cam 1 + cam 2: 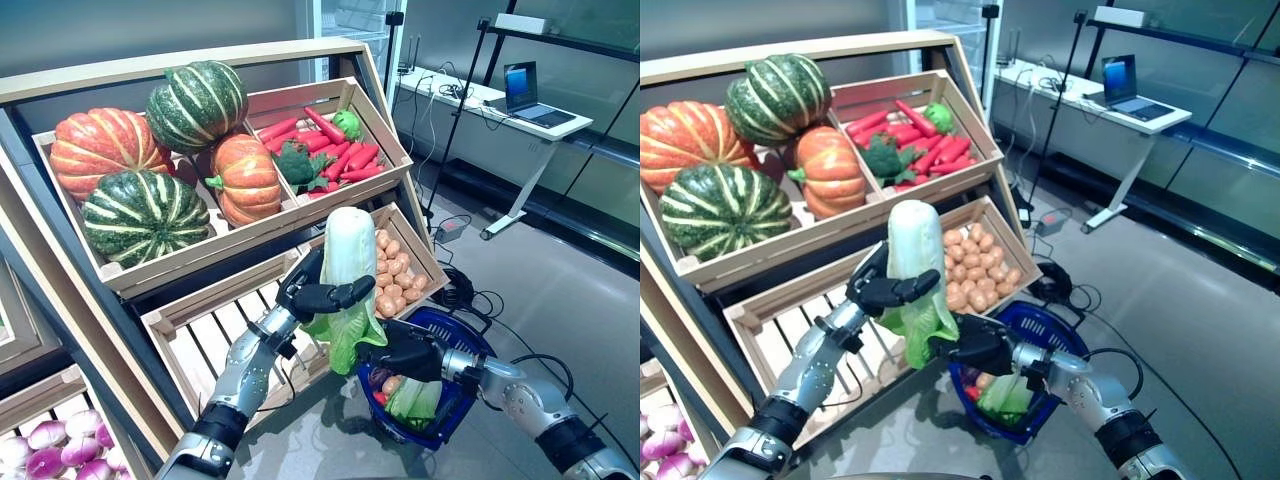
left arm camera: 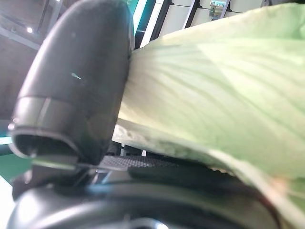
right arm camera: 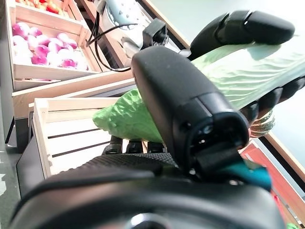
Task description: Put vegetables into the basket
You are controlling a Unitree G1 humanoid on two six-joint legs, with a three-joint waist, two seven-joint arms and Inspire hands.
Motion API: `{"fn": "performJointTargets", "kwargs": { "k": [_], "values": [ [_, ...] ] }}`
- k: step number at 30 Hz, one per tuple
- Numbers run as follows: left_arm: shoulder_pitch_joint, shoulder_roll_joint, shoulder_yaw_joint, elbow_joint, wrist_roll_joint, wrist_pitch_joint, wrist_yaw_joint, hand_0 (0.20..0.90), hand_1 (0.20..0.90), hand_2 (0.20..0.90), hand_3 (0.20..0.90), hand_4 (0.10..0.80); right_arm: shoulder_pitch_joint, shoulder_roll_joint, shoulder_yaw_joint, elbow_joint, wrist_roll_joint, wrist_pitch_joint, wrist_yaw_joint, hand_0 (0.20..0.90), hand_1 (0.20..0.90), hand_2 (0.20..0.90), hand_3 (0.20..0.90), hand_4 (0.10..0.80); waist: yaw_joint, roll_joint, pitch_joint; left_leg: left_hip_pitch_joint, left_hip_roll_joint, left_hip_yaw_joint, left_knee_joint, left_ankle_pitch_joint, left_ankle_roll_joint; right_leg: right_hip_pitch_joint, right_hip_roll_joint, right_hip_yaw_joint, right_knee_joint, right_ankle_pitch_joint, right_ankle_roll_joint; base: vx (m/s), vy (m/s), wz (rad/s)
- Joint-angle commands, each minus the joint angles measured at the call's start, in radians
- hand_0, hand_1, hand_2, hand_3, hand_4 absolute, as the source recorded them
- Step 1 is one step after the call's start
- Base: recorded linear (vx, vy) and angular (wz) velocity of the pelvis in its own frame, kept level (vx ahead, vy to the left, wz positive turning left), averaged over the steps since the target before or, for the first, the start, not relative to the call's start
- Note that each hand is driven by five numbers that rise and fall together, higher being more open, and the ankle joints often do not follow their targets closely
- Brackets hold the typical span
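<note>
My left hand (image 1: 322, 296) is shut on a long pale napa cabbage (image 1: 348, 262) and holds it upright in front of the wooden stand, leafy end down. In the left wrist view its thumb (image 2: 76, 81) presses on the cabbage (image 2: 214, 86). My right hand (image 1: 410, 352) is open right beside the cabbage's green leafy end, above the far left part of the blue basket (image 1: 472, 338) on the floor. The right wrist view shows its thumb (image 3: 186, 95) in front of the cabbage (image 3: 238, 76). A green leafy vegetable (image 1: 415, 400) and small round orange and red ones lie in the basket.
The slanted wooden stand (image 1: 120, 280) with its crates stands on the left, with a slatted crate (image 1: 215, 335) right behind my left arm. A white desk with a laptop (image 1: 522, 92) stands at the back right. Open grey floor lies right of the basket.
</note>
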Motion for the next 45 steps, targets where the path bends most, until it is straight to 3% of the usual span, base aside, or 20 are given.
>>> {"fn": "performJointTargets", "kwargs": {
  "k": [1, 10, 15, 21, 26, 28, 29, 30, 35, 45],
  "values": [
    [-0.046, 0.026, -0.084, 0.149, 0.077, -0.003, -0.023, 0.300, 0.300, 0.300, 0.300, 0.400, -0.335, 0.195, -0.255, -0.188, 0.336, -0.162, 0.217, 0.900, 0.900, 0.900, 0.900, 0.800, -0.006, -0.042, -0.005, -0.013, 0.012, -0.004, 0.008, -0.021, -0.004, 0.077, -0.053, -0.016, 0.006, -0.031, 0.000, 0.000, 0.000, 0.00],
    [-0.050, 0.000, -0.106, 0.092, 0.012, -0.009, -0.030, 0.300, 0.300, 0.300, 0.300, 0.400, -0.309, 0.228, -0.253, -0.147, 0.226, -0.187, 0.060, 0.900, 0.900, 0.900, 0.900, 0.800, -0.011, -0.037, -0.002, -0.014, 0.012, -0.007, 0.008, -0.020, -0.004, 0.075, -0.055, -0.015, 0.006, -0.031, -0.001, 0.000, 0.000, 0.00],
    [-0.052, -0.034, -0.172, 0.000, -0.051, 0.006, -0.031, 0.300, 0.300, 0.300, 0.300, 0.400, -0.306, 0.246, -0.200, -0.081, 0.171, -0.178, -0.004, 0.900, 0.900, 0.900, 0.900, 0.800, -0.014, -0.038, 0.006, -0.011, 0.012, -0.009, 0.008, -0.020, -0.003, 0.077, -0.056, -0.012, 0.006, -0.029, -0.001, 0.000, 0.000, 0.00],
    [-0.044, -0.080, -0.248, -0.072, -0.144, 0.113, -0.097, 0.300, 0.300, 0.300, 0.300, 0.400, -0.337, 0.308, -0.150, -0.011, 0.228, -0.146, -0.013, 0.900, 0.900, 0.900, 0.900, 0.800, -0.001, -0.036, 0.006, -0.009, 0.011, -0.018, 0.008, -0.023, -0.004, 0.084, -0.057, -0.020, 0.006, -0.032, -0.002, 0.001, -0.002, 0.01],
    [-0.036, -0.114, -0.312, -0.098, -0.217, 0.144, -0.108, 0.300, 0.300, 0.300, 0.300, 0.400, -0.381, 0.351, -0.137, 0.053, 0.272, -0.164, -0.067, 0.900, 0.900, 0.900, 0.900, 0.800, 0.009, -0.033, 0.003, -0.010, 0.010, -0.024, 0.008, -0.025, -0.003, 0.088, -0.058, -0.029, 0.006, -0.035, -0.003, 0.002, -0.004, 0.03],
    [-0.035, -0.118, -0.330, -0.104, -0.219, 0.126, -0.101, 0.300, 0.300, 0.300, 0.300, 0.400, -0.394, 0.355, -0.138, 0.076, 0.259, -0.139, -0.084, 0.559, 0.559, 0.559, 0.559, 0.573, 0.012, -0.033, 0.002, -0.013, 0.009, -0.027, 0.008, -0.024, -0.005, 0.086, -0.059, -0.030, 0.006, -0.035, -0.003, 0.000, 0.000, 0.00],
    [-0.034, -0.120, -0.332, -0.104, -0.219, 0.120, -0.099, 0.300, 0.300, 0.300, 0.300, 0.400, -0.395, 0.354, -0.137, 0.081, 0.255, -0.128, -0.094, 0.526, 0.526, 0.526, 0.526, 0.551, 0.012, -0.034, 0.002, -0.014, 0.009, -0.027, 0.008, -0.024, -0.005, 0.086, -0.059, -0.030, 0.006, -0.035, -0.003, 0.000, 0.000, 0.00],
    [-0.035, -0.119, -0.336, -0.112, -0.222, 0.110, -0.089, 0.300, 0.300, 0.300, 0.300, 0.400, -0.392, 0.350, -0.131, 0.097, 0.226, -0.117, -0.111, 0.300, 0.300, 0.300, 0.300, 0.400, 0.013, -0.035, 0.003, -0.017, 0.008, -0.029, 0.008, -0.022, -0.005, 0.085, -0.059, -0.030, 0.006, -0.034, -0.003, 0.000, 0.000, 0.00],
    [-0.062, -0.102, -0.333, -0.156, -0.239, 0.074, -0.061, 0.300, 0.300, 0.300, 0.300, 0.400, -0.376, 0.322, -0.096, 0.169, 0.164, -0.096, -0.172, 0.300, 0.300, 0.300, 0.300, 0.400, 0.015, -0.038, 0.003, -0.020, 0.007, -0.033, 0.008, -0.019, -0.004, 0.082, -0.061, -0.033, 0.006, -0.030, -0.004, -0.008, 0.001, 0.03],
    [-0.095, -0.077, -0.333, -0.221, -0.217, 0.077, -0.001, 0.300, 0.300, 0.300, 0.300, 0.400, -0.372, 0.315, -0.089, 0.193, 0.120, -0.141, -0.233, 0.300, 0.300, 0.300, 0.300, 0.400, 0.010, -0.033, 0.003, -0.018, 0.008, -0.037, 0.008, -0.014, -0.004, 0.083, -0.059, -0.030, 0.006, -0.026, -0.004, 0.000, 0.000, 0.00]
  ]
}}
